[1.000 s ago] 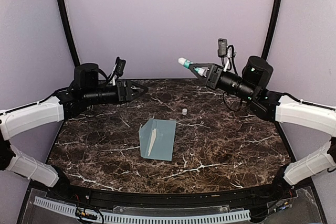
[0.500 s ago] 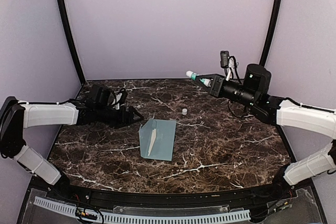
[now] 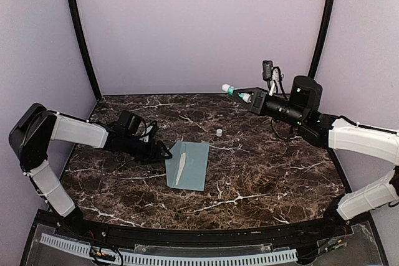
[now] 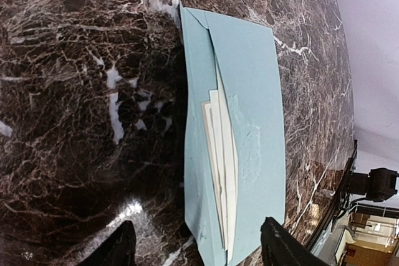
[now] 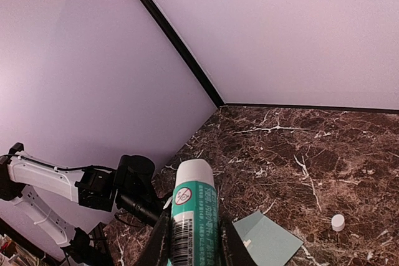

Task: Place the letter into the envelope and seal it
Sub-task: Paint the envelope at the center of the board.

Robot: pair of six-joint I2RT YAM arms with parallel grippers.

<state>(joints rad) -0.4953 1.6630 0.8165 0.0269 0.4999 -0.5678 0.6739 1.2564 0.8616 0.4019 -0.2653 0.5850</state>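
Left gripper [image 3: 162, 152], jaws spread and empty, just left of the envelope [image 3: 188, 166] lying lengthwise toward the table [image 3: 280, 172] near edge; right gripper [image 3: 246, 96], farther off, clamps glue stick [image 3: 232, 90].

Soft, even light now; small glare on the table [image 4: 129, 209] at 7 o'clock in the left wrist view, poles [image 3: 78, 35] bowing in the top view
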